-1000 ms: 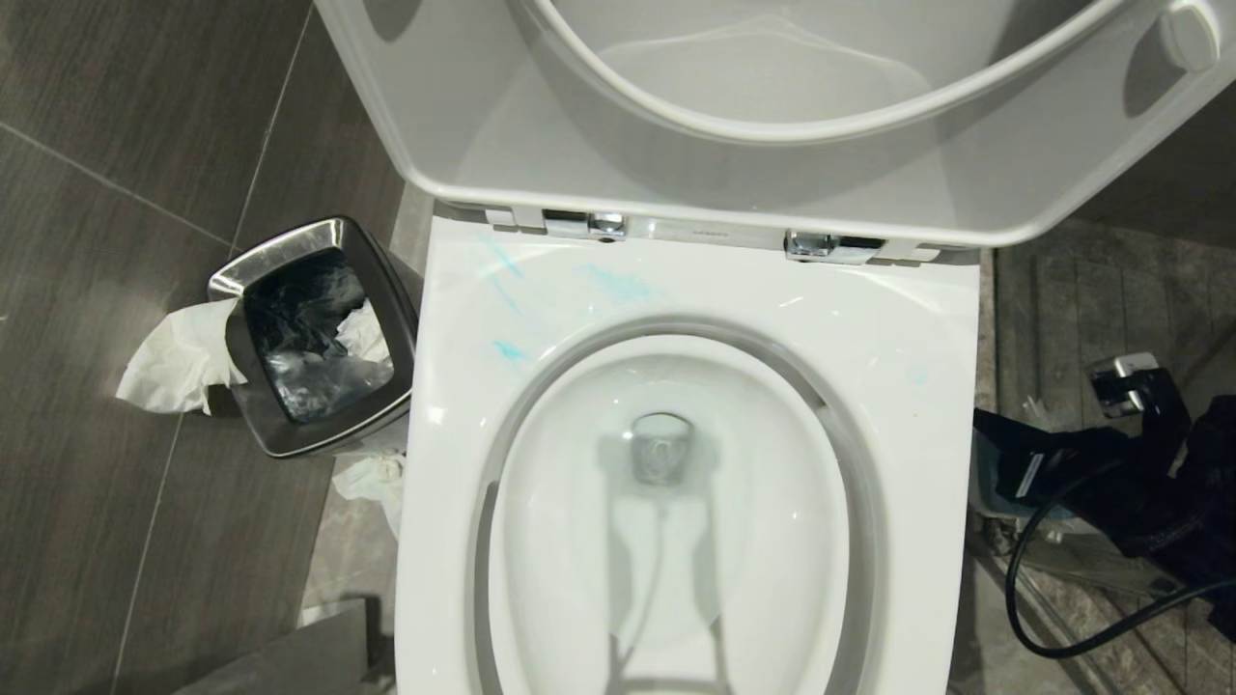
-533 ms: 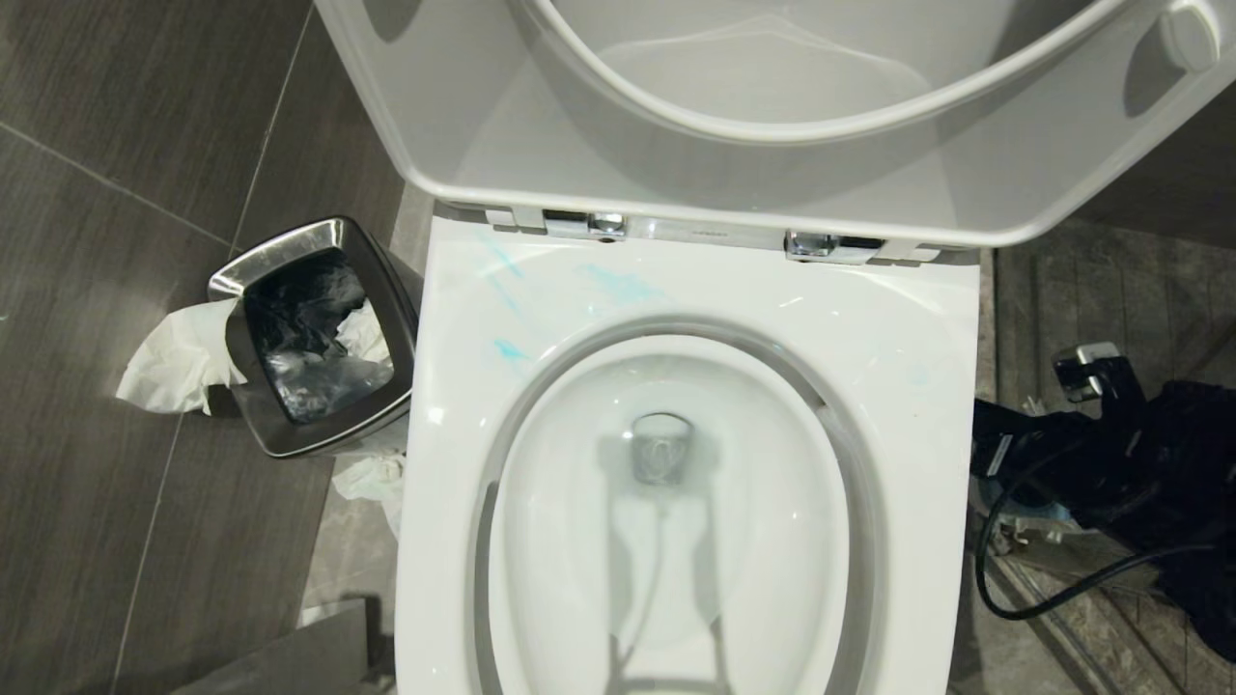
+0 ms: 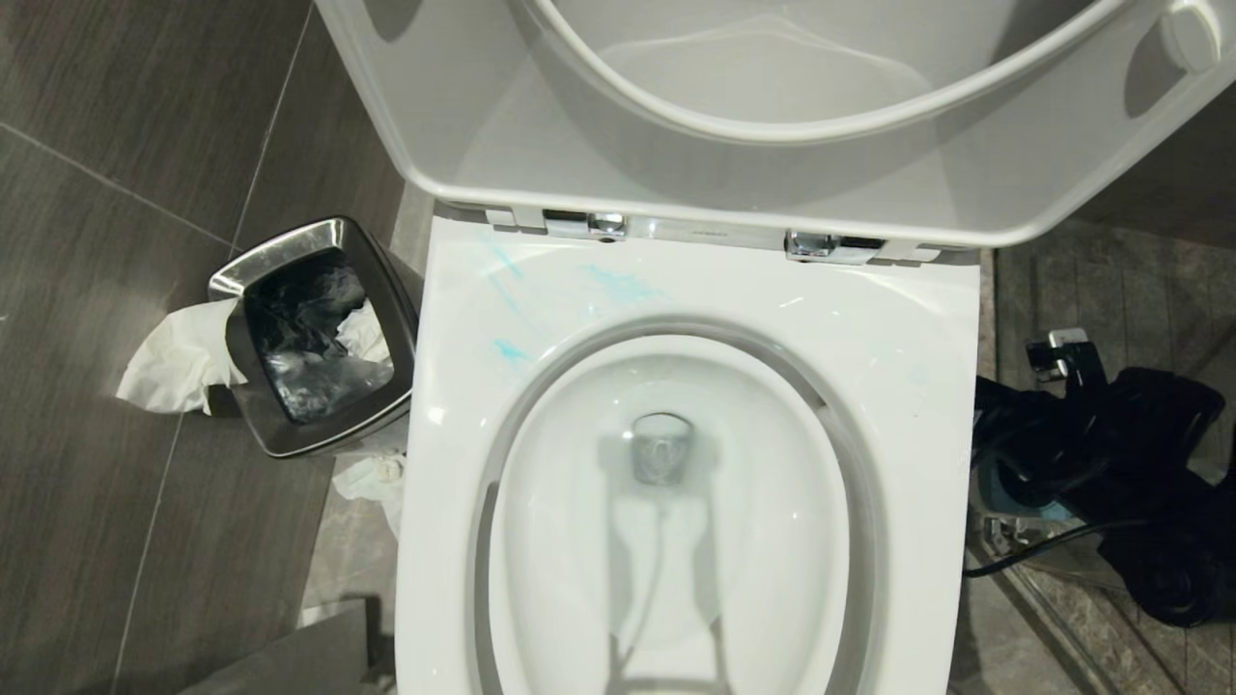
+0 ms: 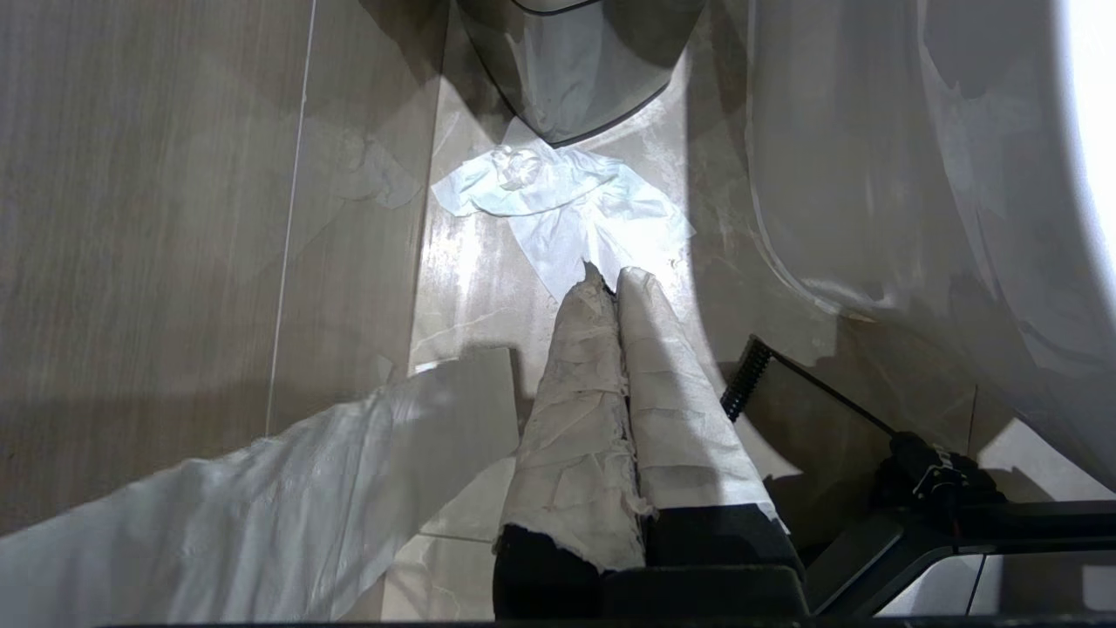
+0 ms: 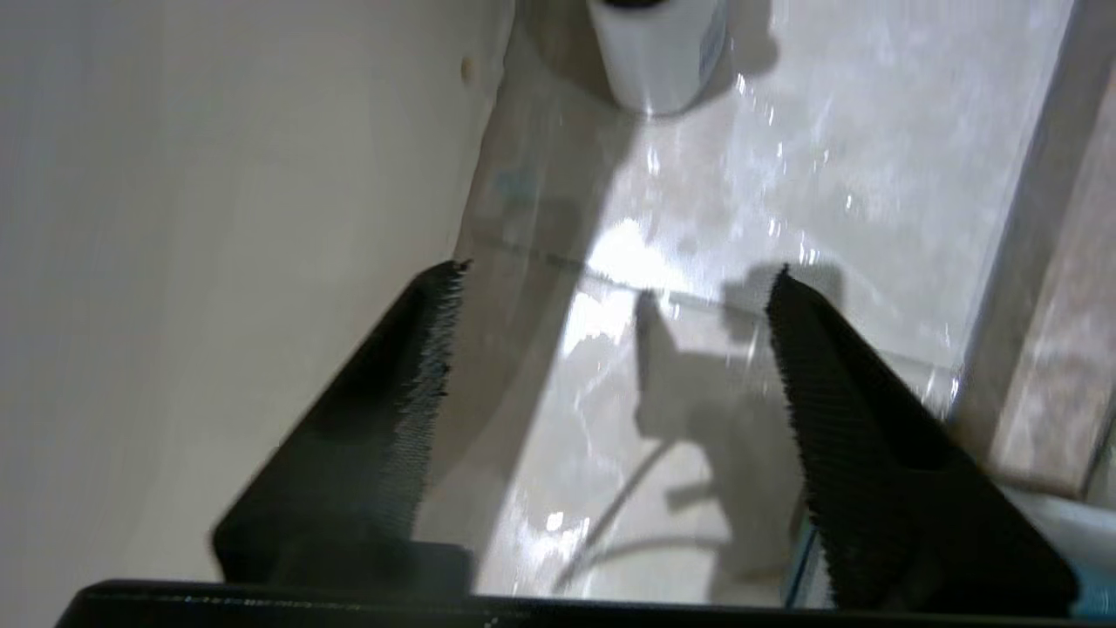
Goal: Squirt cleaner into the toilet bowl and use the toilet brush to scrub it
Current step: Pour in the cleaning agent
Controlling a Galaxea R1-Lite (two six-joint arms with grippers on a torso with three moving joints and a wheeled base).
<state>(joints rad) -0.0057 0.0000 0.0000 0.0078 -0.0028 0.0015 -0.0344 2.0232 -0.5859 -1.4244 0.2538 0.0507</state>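
Beside the toilet bowl (image 3: 695, 319) on glossy marble floor (image 5: 697, 218), right tool (image 5: 610, 349) spread wide, empty, left tool (image 4: 610, 283) closed.

The white toilet bowl (image 3: 908, 357) stands open, lid raised, with turquoise cleaner (image 3: 618, 284) smeared on its back rim.

The toilet bowl (image 3: 898, 319) is cut off at the head view's lower edge, its lid (image 3: 463, 125) at the top. The right arm (image 3: 1110, 454) is a dark tangle; its pincer cannot be made out there. A white container (image 5: 658, 52) is cropped in the right wrist view.
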